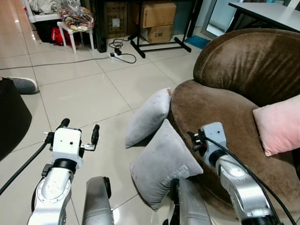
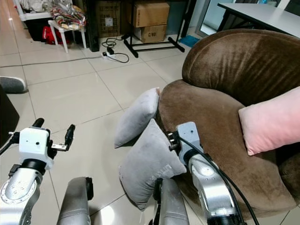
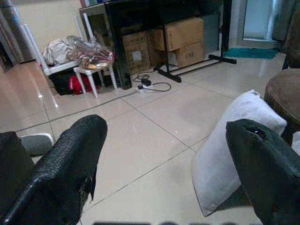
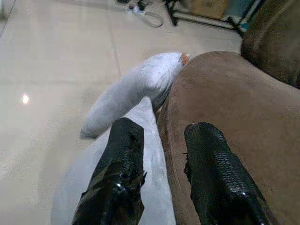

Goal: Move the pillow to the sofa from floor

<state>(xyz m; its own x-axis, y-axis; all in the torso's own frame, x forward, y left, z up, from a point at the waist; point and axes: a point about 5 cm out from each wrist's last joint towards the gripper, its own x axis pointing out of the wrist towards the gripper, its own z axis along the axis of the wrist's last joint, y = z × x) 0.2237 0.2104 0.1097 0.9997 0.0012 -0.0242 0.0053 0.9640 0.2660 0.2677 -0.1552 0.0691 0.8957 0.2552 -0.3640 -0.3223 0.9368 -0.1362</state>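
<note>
Two grey pillows lean against the brown sofa (image 1: 211, 108) on the tiled floor: a near one (image 1: 161, 164) and a farther one (image 1: 147, 117) behind it. A pink pillow (image 1: 279, 124) lies on the sofa seat at the right. My right gripper (image 4: 161, 131) is open, low over the near grey pillow (image 4: 150, 154) where it meets the sofa's edge (image 4: 220, 103), with nothing between its fingers. My left gripper (image 1: 80, 126) is open over bare floor to the left of the pillows, and its wrist view shows the farther pillow (image 3: 234, 140) ahead.
A power strip with cables (image 1: 119, 55), a black rack base (image 1: 159, 47) and cardboard boxes (image 1: 157, 16) lie at the back. A white stool (image 1: 75, 28) piled with things stands back left. A shoe (image 1: 23, 84) and a dark object (image 1: 9, 122) are at the left, a grey table (image 1: 272, 11) back right.
</note>
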